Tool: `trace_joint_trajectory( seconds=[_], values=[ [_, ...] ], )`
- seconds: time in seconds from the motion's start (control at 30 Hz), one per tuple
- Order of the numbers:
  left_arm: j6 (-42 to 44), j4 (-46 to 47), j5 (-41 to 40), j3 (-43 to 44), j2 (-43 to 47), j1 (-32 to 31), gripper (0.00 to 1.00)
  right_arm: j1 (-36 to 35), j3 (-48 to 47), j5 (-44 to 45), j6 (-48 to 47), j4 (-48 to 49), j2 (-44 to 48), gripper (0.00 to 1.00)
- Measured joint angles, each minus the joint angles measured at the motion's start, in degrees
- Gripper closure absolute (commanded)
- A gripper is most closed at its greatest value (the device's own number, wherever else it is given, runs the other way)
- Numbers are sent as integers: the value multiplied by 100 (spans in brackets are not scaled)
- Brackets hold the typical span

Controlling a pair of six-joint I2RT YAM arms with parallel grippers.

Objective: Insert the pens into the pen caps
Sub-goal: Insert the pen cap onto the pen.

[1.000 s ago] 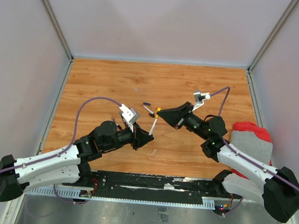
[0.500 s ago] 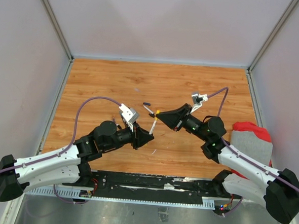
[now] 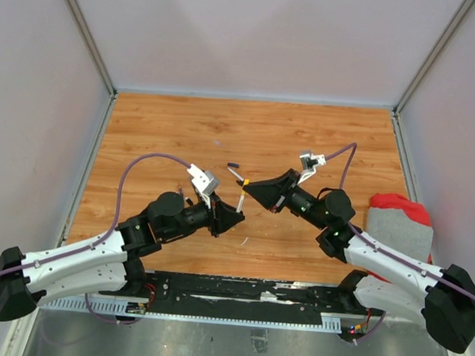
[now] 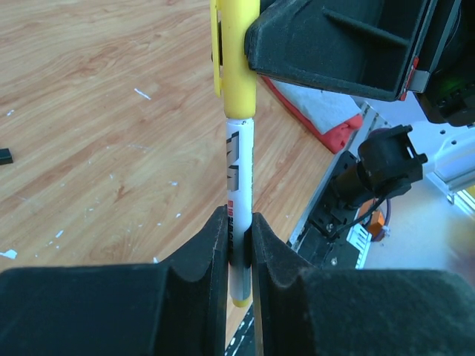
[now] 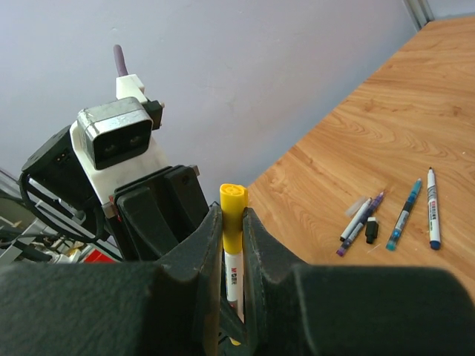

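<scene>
Yellow plastic forms the short tube-shaped pen cap (image 4: 236,59), clenched in the right pincer (image 5: 231,222) above the middle of the wood-grain bench (image 3: 168,133). Directly below it, the thin white pen (image 4: 239,167) with black print on its barrel is grasped by the left pincer (image 4: 237,221). The jaws clamp the lower barrel and a short stub pokes out behind them. In the left wrist view the barrel runs straight up into the cap's mouth and no dark tip shows. The pen therefore seems to have entered the cap, though I cannot tell how deep it sits.

The step in hand looks like the final seating push. To do it well, the two arms should keep cap and barrel on one line and drive only along that line, since any sideways lean would bend the slim barrel or jam the mouth. The left grip sits far from the cap, so the free length can flex; a slow, steady press suits it better than a jab. The barrel is smooth, so it may slide back through the jaws instead of going home. It would be sensible to confirm that the cap is fully on before either pincer lets go.

Several loose pens (image 5: 433,208) and a small black cap (image 5: 371,230) lie together on the bench, well apart from the pincers. A red and grey cloth (image 3: 400,220) rests at the right edge.
</scene>
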State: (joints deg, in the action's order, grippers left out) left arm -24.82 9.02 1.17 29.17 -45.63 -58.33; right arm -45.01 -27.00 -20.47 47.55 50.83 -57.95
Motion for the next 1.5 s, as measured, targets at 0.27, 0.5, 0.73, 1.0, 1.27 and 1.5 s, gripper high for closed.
trace_joint_trajectory(
  seconds=[0.27,0.5,0.73,1.0,1.27,1.5],
  values=[
    [-52,-133,-24,0,42,-4,100,-216,271,337,61,326,-17,68],
    [-76,-13,-162,0,96,-4,100,-306,323,476,-219,-420,494,51],
    [-116,-15,-367,0,232,-4,100,-306,319,970,-713,-1281,1399,32],
    [-116,-175,-616,0,315,-4,100,-306,-162,1554,-1252,-2682,2011,21],
    [-92,-280,-651,0,254,-4,100,-306,-1644,1823,-1851,-4330,1847,22],
    [-90,-289,-632,0,149,-4,99,-306,-2240,1836,-2061,-4937,1388,23]
  ],
)
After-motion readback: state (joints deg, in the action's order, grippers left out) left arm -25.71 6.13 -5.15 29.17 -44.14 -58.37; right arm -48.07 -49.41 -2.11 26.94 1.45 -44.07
